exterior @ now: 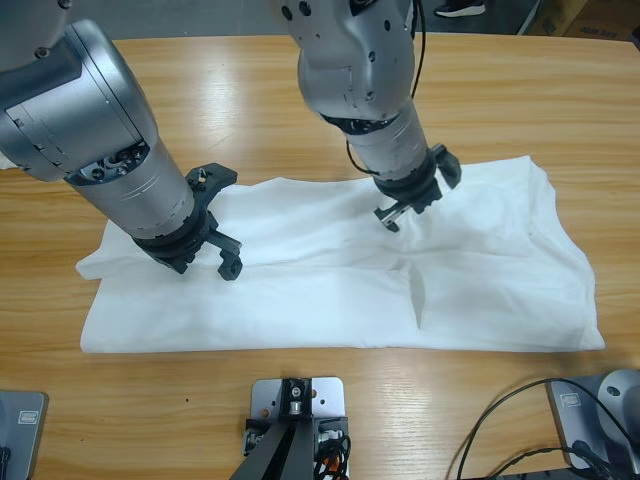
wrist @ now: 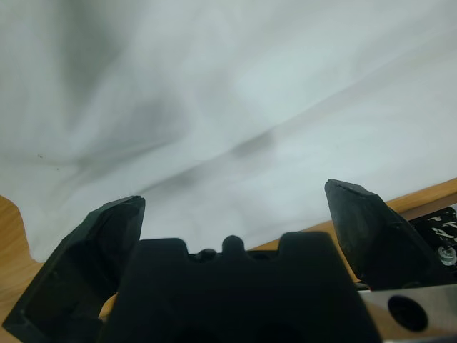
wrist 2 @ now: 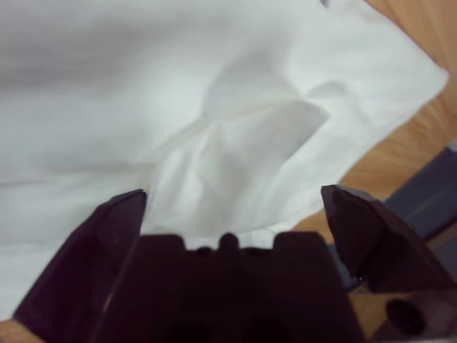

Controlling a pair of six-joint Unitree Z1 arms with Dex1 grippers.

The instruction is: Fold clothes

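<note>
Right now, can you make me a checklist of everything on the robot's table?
Surface: long wooden table, bare around the cloth.
Job's things: white garment spread flat, creased near the middle.
Clutter: nothing seen.
Grippers: left gripper over the garment's left part, jaws open; right gripper over its upper middle, jaws open. Neither holds cloth.
Cables: black cables at the front right corner.
Surroundings: dark floor beyond the far edge.

Both arms' upper parts leave the high view.
</note>
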